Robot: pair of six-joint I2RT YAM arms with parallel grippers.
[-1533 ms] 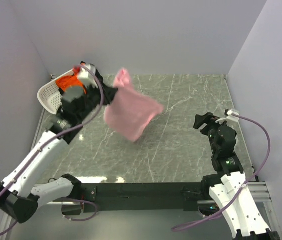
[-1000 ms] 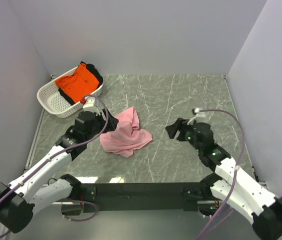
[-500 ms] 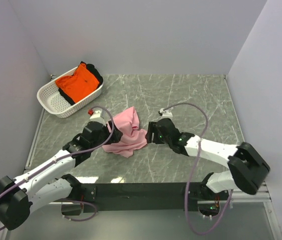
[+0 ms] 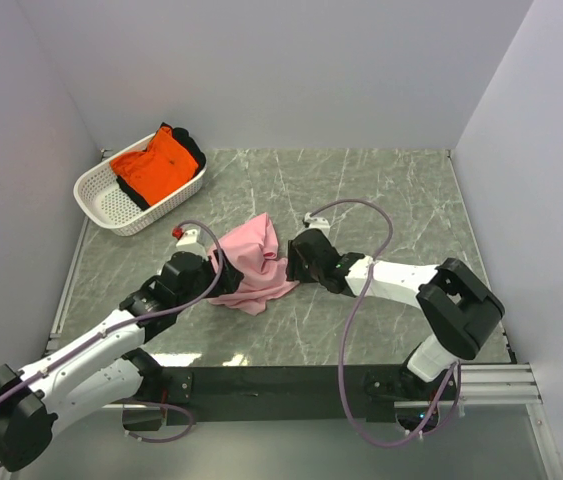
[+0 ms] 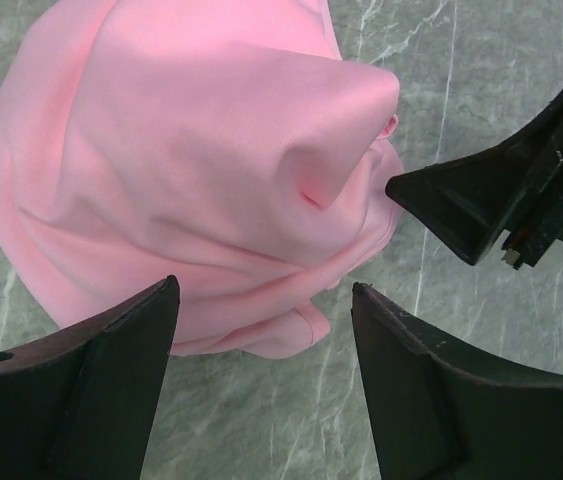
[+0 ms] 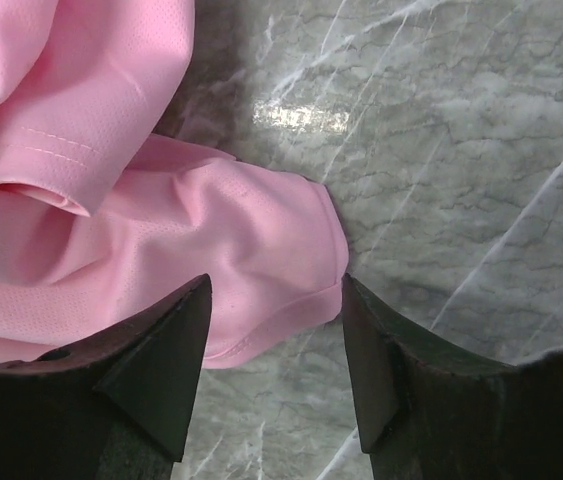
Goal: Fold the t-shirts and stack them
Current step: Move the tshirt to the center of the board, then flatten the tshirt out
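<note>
Your left end effector (image 5: 263,290) and right end effector (image 6: 274,285) gape empty over the limp pink t-shirt (image 4: 256,265); pinch its stitched hem (image 6: 301,315).

pink t-shirt (image 6: 111,250) cropped at edge, orange t-shirt (image 4: 156,160) part-hidden

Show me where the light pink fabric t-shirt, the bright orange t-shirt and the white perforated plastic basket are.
light pink fabric t-shirt (image 4: 254,272), top view, middle of heap
bright orange t-shirt (image 4: 161,162), top view, its front
white perforated plastic basket (image 4: 104,203), top view, left wall
</note>
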